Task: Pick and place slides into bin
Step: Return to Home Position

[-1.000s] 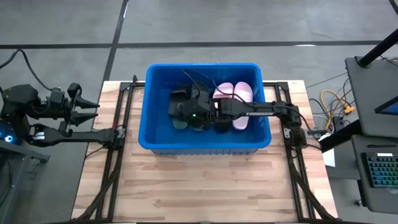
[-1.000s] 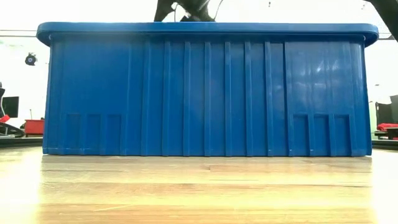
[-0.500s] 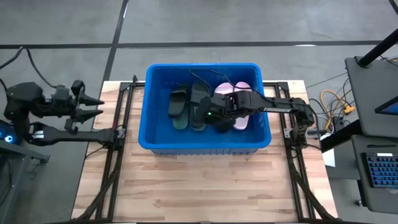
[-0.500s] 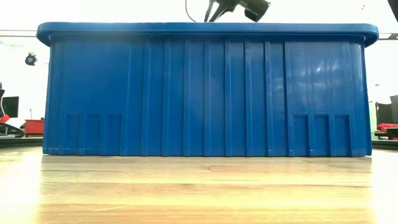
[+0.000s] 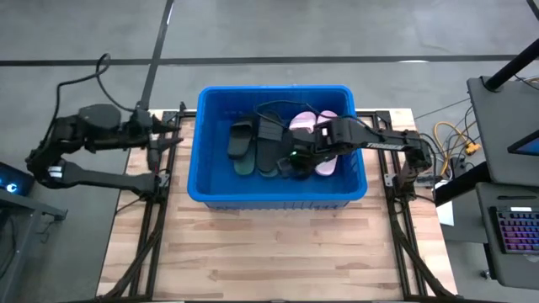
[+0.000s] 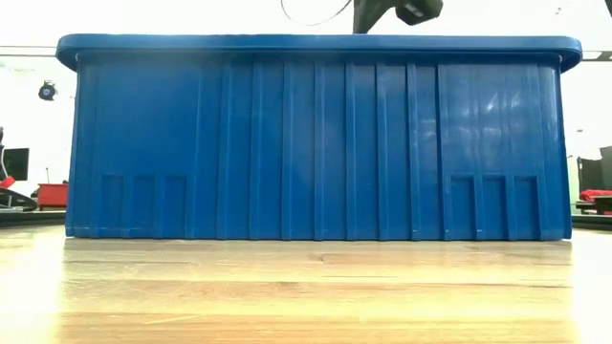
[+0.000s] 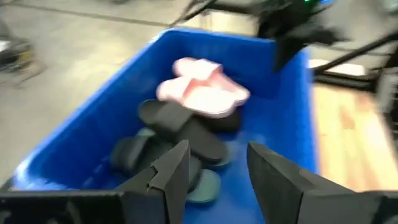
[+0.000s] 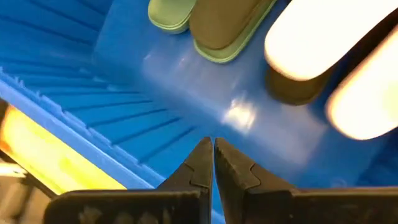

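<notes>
The bin (image 5: 274, 88) stands on the table (image 5: 253, 252) between the two arms; the slides (image 5: 269, 143) lie inside it. The pink pair (image 5: 307, 123) rests in the bin's right half; dark slides lie overlapped to its left, with a black one (image 5: 239, 139) nearest the left wall and a green one (image 7: 203, 186) partly under the heap. The right gripper (image 5: 295, 160) hangs over the bin's inside, above the dark slides and toward the front wall; its fingers (image 8: 202, 163) are pressed tip to tip with nothing between them, pointing down at bare blue floor. In the low view only the bin's ribbed front wall shows, with part of the right arm (image 6: 394, 10) above the rim. The left gripper (image 5: 158, 140) sits outside the bin, just beside its left wall and facing it; its fingers (image 7: 171, 171) stand spread apart and hold nothing.
</notes>
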`<state>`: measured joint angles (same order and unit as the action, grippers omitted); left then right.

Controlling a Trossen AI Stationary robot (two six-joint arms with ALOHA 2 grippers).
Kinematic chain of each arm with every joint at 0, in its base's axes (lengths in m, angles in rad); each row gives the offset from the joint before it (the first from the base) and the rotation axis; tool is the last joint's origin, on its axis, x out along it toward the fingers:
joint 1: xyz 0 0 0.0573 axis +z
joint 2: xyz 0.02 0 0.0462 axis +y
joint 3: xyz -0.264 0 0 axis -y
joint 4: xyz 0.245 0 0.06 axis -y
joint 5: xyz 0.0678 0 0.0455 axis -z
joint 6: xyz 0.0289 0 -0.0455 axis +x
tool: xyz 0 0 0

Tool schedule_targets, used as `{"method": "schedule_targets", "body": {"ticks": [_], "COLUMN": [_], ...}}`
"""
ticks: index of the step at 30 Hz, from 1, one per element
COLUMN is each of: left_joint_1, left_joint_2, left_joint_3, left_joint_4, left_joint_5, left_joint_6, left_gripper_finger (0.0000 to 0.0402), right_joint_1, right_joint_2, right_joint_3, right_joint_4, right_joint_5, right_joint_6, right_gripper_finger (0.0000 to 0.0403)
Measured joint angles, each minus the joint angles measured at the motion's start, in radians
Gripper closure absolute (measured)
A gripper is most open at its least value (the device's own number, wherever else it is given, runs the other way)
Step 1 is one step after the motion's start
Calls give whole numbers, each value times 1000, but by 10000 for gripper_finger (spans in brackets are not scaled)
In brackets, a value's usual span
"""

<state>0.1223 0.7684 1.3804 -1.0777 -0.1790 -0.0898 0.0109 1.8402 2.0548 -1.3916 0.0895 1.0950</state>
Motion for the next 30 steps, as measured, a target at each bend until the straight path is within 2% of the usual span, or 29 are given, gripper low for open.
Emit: {"method": "schedule_targets", "body": {"ticks": [6,11,16,23,30], "left_joint_1": [0,0,0,-1,-1], "left_joint_2": [40,67,93,104,108], "left_joint_3": [0,0,0,0,0], "left_joint_4": [-2,-2,-1,4,7], "left_joint_5": [-121,-207,-180,-66,-54], "left_joint_6": [-8,-45,-78,-87,-87], "left_gripper_finger": [258,258,258,258,258], "right_joint_1": [5,46,95,195,296], "right_joint_2": [-73,-141,-223,-445,-766], "right_joint_3": [-1,-16,-78,-355,-698], "right_joint_4": [-71,-114,-115,-68,215], "right_joint_5": [30,113,160,234,279], "right_joint_6": [-170,-285,-343,-290,-219], "right_gripper_finger": [394,394,394,395,395]}}
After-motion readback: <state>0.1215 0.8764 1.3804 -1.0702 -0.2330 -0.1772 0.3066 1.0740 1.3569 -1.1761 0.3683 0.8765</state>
